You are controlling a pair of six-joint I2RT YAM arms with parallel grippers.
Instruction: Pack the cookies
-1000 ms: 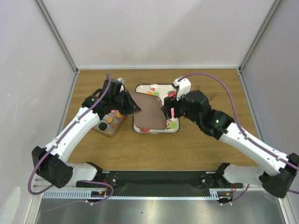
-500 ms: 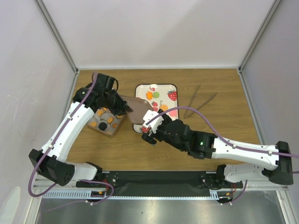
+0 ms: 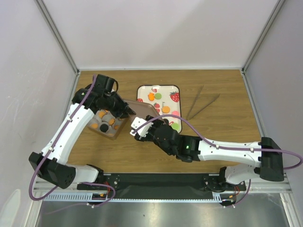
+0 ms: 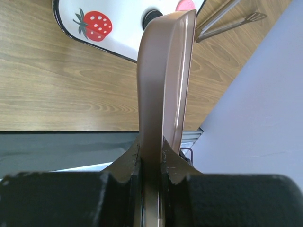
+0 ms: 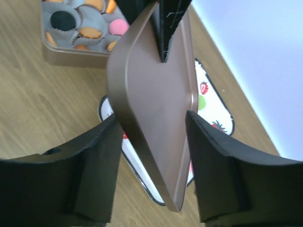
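A brown lid (image 3: 140,109) hangs tilted on edge between the cookie box (image 3: 107,125) and the strawberry tray (image 3: 160,91). My left gripper (image 4: 151,158) is shut on the lid (image 4: 161,85) at its far-left edge. My right gripper (image 5: 154,165) straddles the near corner of the lid (image 5: 156,104). Its fingers (image 5: 94,165) lie at or very near the lid's two edges, and I cannot see whether they press. Cookies (image 5: 90,32) sit in paper cups in the box. More cookies (image 3: 157,96) lie on the tray.
A pair of tongs (image 3: 202,105) lies on the wood to the right of the tray. The right arm (image 3: 222,150) stretches across the front of the table. The cell's left side wall stands close to the box.
The right arm swung from the tray's right side round to its front-left, and its jaws narrowed around the lid's near corner. The left arm drew the lid back towards the box and tilted it up.
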